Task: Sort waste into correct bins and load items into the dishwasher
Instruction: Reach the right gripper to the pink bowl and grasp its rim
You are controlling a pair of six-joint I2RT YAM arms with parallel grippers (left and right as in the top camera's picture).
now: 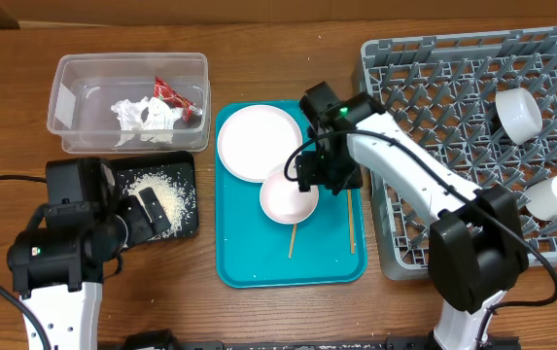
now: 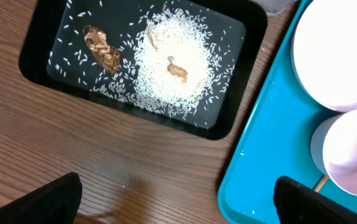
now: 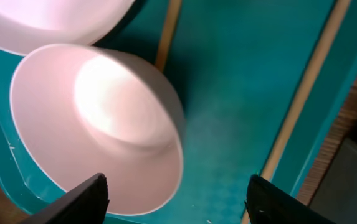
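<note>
Jaws apart; right gripper (image 3: 175, 199) above bowl (image 3: 97, 124), off-centre.

The left claw (image 2: 177, 202) is held wide open, pointed down. The right arm (image 1: 406, 163) is stretched out, the right claw (image 3: 178, 199) spread wide.

right arm (image 1: 404, 170): white links, black joints, green LED | left arm (image 1: 59, 292): same, black cable
</note>
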